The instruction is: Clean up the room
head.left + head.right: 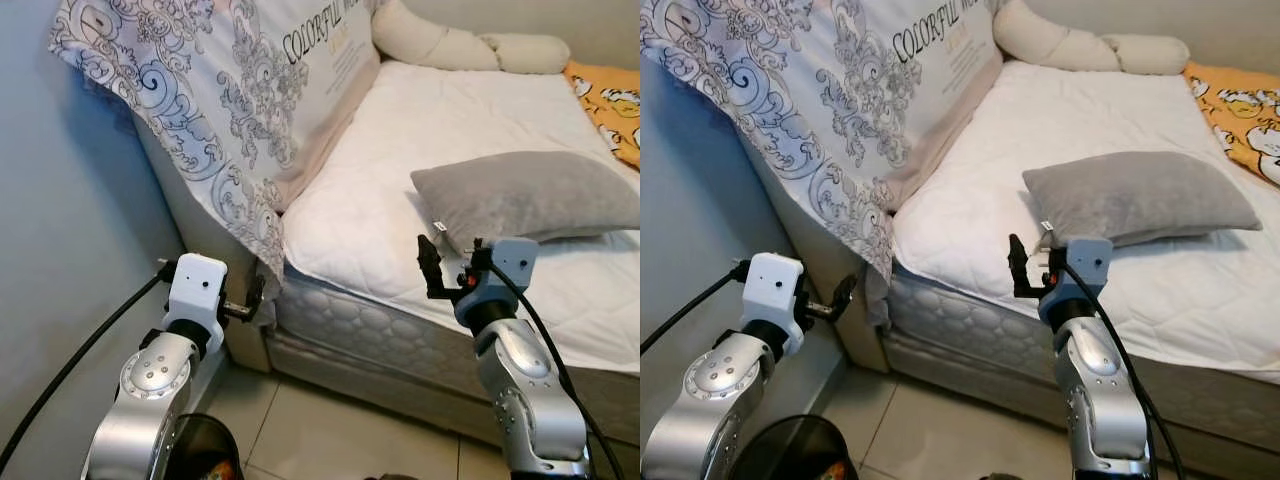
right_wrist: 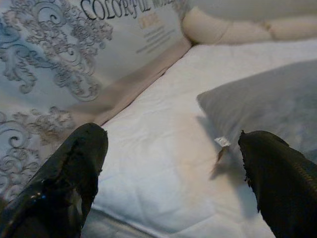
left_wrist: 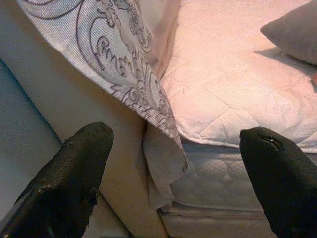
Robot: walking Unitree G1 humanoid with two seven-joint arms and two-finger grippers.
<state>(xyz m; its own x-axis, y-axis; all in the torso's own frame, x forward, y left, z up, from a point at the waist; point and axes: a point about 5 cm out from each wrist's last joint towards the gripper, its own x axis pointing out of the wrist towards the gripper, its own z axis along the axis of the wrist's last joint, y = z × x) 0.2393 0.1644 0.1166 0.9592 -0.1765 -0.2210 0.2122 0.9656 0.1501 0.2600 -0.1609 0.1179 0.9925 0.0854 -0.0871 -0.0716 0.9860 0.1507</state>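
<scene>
head views showed a patterned blanket draped off the bed corner, a grey pillow lying askew; tidying looked barely begun. left wrist view: left gripper with fingers spread, empty, just short of the blanket's hanging corner. right wrist view: right gripper likewise spread, empty, hovering near the pillow's tag.

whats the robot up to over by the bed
The robot stands at the corner of the bed, both arms raised and holding nothing. Its left gripper is open beside the hanging corner of the patterned sheet draped over the bed's end. Its right gripper is open just short of the grey pillow lying on the white mattress. Nothing is grasped yet.
</scene>
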